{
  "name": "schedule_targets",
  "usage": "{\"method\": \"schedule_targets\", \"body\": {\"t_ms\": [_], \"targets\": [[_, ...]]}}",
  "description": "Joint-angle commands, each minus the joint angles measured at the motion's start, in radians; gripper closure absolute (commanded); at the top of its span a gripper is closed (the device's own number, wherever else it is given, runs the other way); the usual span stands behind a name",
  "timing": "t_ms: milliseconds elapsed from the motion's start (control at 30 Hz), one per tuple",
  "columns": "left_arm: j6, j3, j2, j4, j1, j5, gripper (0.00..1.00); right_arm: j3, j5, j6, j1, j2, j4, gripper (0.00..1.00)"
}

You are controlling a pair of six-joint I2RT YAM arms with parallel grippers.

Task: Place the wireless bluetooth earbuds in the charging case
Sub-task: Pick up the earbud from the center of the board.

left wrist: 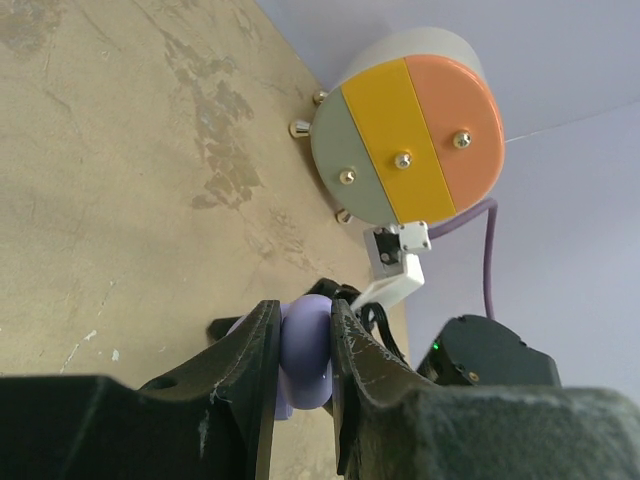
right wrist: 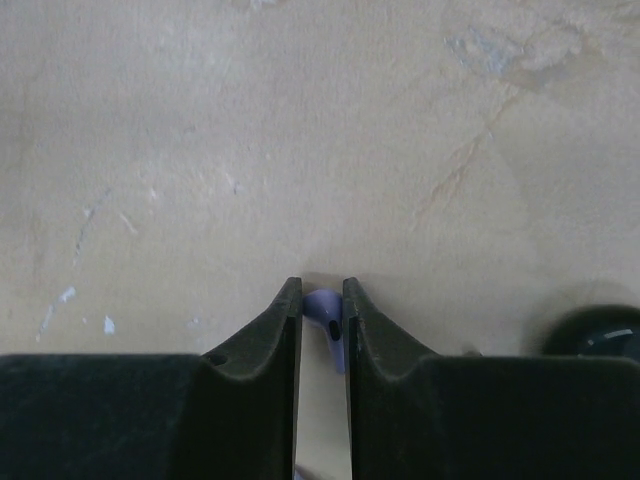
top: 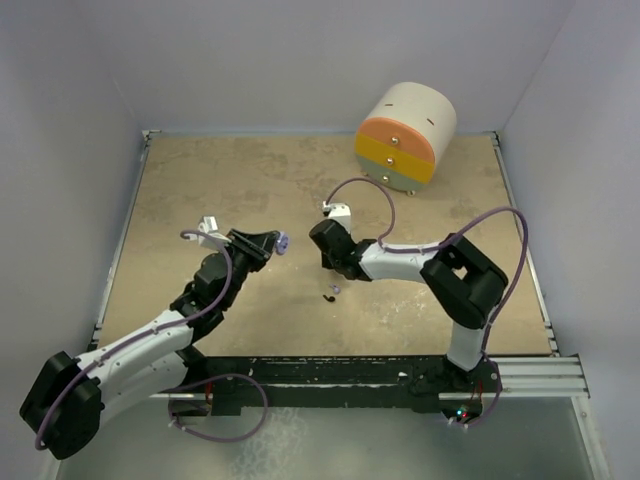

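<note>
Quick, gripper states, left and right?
Left gripper: closed, holding the lavender charging case.
Right gripper: closed, holding a lavender earbud.

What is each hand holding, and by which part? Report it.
The left hand pinches the lavender charging case across its rounded sides. The right hand pinches a lavender earbud; which part cannot be told.
</note>
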Motion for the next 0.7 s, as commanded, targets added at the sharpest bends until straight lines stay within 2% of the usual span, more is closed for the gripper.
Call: {"method": "schedule_targets", "body": {"t_ms": [0, 233, 400, 533, 667], "targets": [[0.001, 0.033, 0.022, 0.058, 0.008, 0.022, 1.0, -0.064, -0.018, -0.079, 0.006, -0.142, 0.062, 1.0], [-0.032, 0.091, 0.095, 0.106, 0.008, 0.061, 1.0, -0.195, 0.028, -0.187, 0.005, -0.386, 0.324, 1.0], [-0.068, 0.15, 0.195, 0.186, 0.01, 0.114, 1.0, -0.287, -0.002, -0.278, 0.003, -0.579, 0.542, 1.0], [-0.094, 0.19, 0.259, 0.24, 0.014, 0.153, 1.0, -0.339, -0.033, -0.352, 0.002, -0.662, 0.67, 1.0], [-0.119, 0.228, 0.302, 0.279, 0.021, 0.202, 1.0, -0.35, -0.084, -0.431, 0.0, -0.675, 0.747, 1.0]]}}
